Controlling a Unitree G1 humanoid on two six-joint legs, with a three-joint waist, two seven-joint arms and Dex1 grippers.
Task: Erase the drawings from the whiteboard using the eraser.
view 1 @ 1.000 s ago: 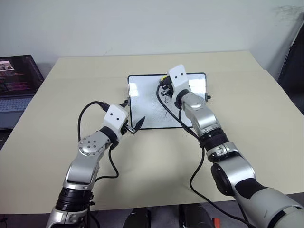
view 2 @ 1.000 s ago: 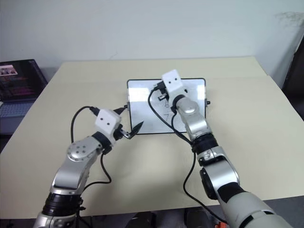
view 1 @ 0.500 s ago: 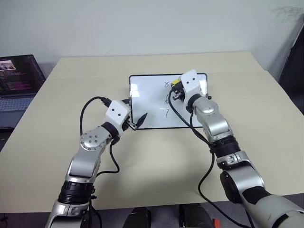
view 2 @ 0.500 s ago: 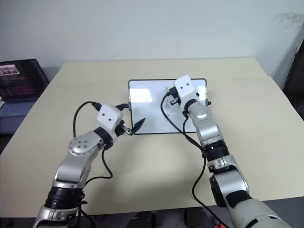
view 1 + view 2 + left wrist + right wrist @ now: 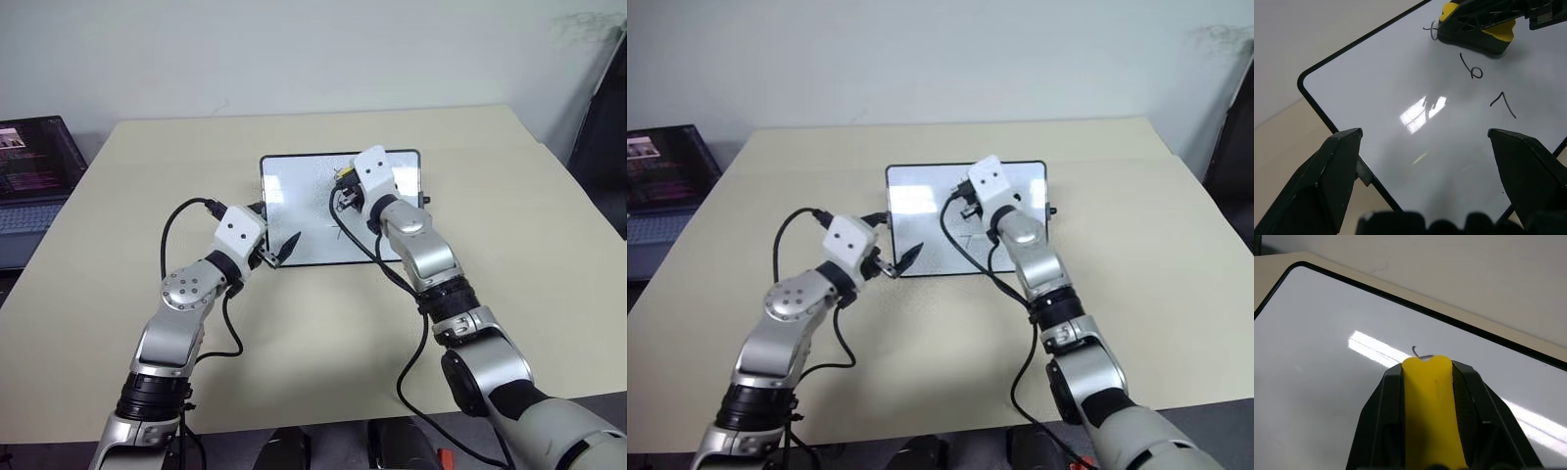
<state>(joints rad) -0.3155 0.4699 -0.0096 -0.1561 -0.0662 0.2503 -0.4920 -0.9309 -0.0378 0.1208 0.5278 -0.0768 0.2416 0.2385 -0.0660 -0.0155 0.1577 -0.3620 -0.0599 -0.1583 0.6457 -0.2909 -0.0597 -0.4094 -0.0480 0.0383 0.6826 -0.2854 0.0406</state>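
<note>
Both jaws of right gripper (image 5: 1430, 382) clamp eraser (image 5: 1432, 416); left gripper (image 5: 1425, 147) gapes empty

yellow eraser (image 5: 1431, 411), glossy white whiteboard (image 5: 1400, 98) with black frame, beige table (image 5: 323, 333)

A beige counter (image 5: 323, 323) carries the whiteboard (image 5: 299, 211), which stands propped up near the far middle, its black frame on the surface. A seam crosses the counter behind it.
</note>
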